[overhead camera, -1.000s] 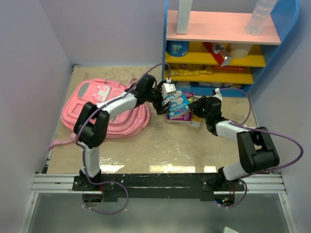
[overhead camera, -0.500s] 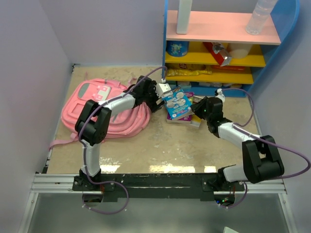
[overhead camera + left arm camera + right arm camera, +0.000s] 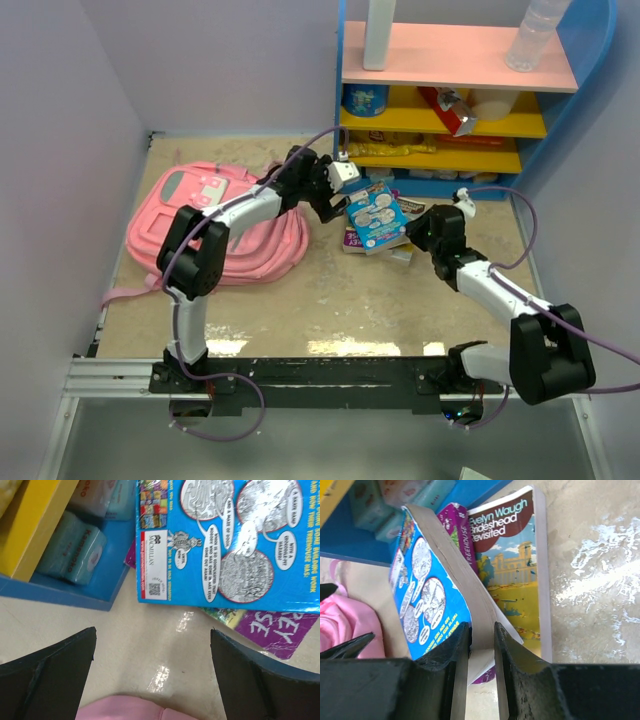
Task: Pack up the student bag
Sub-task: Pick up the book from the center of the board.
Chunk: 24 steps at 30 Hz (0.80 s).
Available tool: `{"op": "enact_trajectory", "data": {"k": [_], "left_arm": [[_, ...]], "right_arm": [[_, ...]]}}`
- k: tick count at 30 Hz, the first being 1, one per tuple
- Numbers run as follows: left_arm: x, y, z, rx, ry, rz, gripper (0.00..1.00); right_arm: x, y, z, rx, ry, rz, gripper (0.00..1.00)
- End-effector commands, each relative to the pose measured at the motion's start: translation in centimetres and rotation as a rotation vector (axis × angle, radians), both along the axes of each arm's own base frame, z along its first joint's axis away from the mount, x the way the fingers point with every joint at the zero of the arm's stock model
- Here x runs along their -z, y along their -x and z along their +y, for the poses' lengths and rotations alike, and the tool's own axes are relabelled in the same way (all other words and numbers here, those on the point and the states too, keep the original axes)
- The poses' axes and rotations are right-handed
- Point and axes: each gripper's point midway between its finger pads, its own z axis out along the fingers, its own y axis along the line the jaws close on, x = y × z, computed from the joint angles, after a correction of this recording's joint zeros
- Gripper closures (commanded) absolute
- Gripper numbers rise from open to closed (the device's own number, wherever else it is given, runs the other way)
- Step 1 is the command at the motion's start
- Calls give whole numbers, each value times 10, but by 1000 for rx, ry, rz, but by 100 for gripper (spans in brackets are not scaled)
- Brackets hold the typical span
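Three books lie together toward 1 o'clock. The right gripper [image 3: 481, 636] clamps the blue book [image 3: 427, 605], marked "Macmillan", over "Evelyn Waugh Brideshead Revisited" [image 3: 517, 575] and a purple "Treehouse" book [image 3: 454, 522]. The left gripper [image 3: 152, 632] has its jaws apart and empty. One pink student bag [image 3: 148, 222] lies at 9 o'clock, its long axis running 10 to 4 with the patch end toward 10.

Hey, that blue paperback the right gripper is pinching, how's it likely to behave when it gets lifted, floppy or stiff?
Probably fairly stiff: the blue paperback shows a thick page block. It may sag or fan open a little, since the right gripper pinches it at one end only. The cover looks glossy, so it might slip between the fingers.
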Motion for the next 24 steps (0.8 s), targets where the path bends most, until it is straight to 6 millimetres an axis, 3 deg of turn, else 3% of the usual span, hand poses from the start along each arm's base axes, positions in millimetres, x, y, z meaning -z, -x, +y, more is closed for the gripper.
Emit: {"op": "enact_trajectory", "data": {"k": [1, 3, 7, 11, 18, 19, 24], "left_arm": [[-35, 3, -33, 64, 88, -57, 0], [-36, -1, -42, 60, 91, -66, 0], [-7, -2, -60, 68, 40, -42, 0], [17, 3, -66, 89, -44, -19, 0], [31, 10, -65, 94, -78, 13, 0], [33, 12, -65, 97, -81, 19, 0], [39, 16, -63, 99, -101, 31, 0]], "right_arm": [[11, 1, -12, 44, 42, 28, 85], [14, 1, -12, 44, 42, 38, 75], [15, 3, -14, 50, 42, 47, 60], [16, 7, -24, 93, 66, 64, 37], [-2, 21, -13, 63, -45, -11, 30], [-12, 24, -10, 51, -79, -48, 29], [-17, 35, 3, 14, -189, -104, 17]]}}
